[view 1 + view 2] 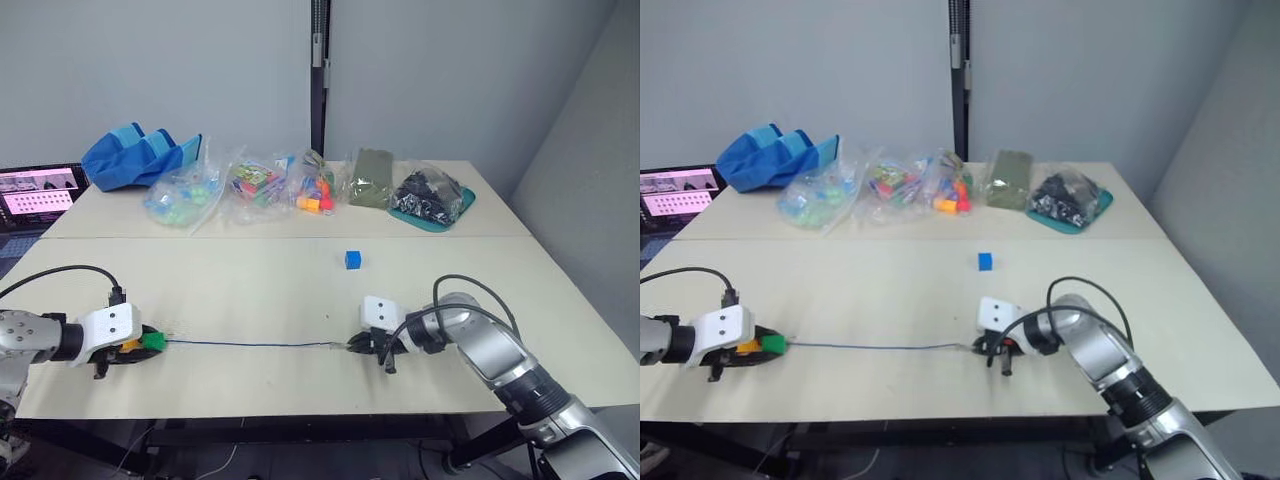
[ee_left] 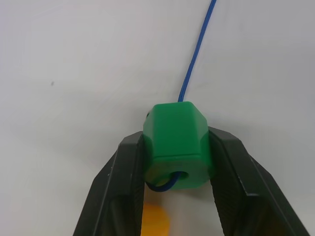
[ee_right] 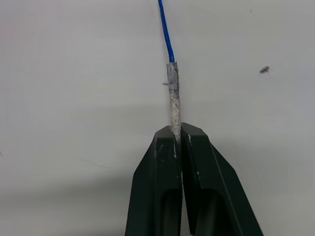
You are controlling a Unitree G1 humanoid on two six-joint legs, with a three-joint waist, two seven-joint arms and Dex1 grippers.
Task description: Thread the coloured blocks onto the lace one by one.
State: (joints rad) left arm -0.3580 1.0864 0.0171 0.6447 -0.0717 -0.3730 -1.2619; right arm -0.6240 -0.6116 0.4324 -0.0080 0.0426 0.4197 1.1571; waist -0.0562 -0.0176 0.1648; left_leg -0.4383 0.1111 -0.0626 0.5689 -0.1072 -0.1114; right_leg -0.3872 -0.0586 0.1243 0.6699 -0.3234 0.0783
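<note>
A thin blue lace [image 1: 250, 344] lies stretched across the near part of the table between my two grippers. My left gripper [image 1: 148, 343] is shut on a green block [image 2: 178, 145] with the lace running through its hole. Just behind it shows a yellow-orange block [image 2: 155, 222]. My right gripper [image 3: 177, 135] is shut on the lace's stiff pale tip [image 3: 174, 98], low over the table. One blue block [image 1: 352, 260] sits alone on the table beyond the lace.
Along the table's far side lie clear bags of mixed toy pieces [image 1: 260, 185], a blue fabric bag [image 1: 135, 155], a green pouch [image 1: 370, 178] and a bag of dark pieces on a teal tray [image 1: 430, 197]. A laptop [image 1: 38, 195] stands at far left.
</note>
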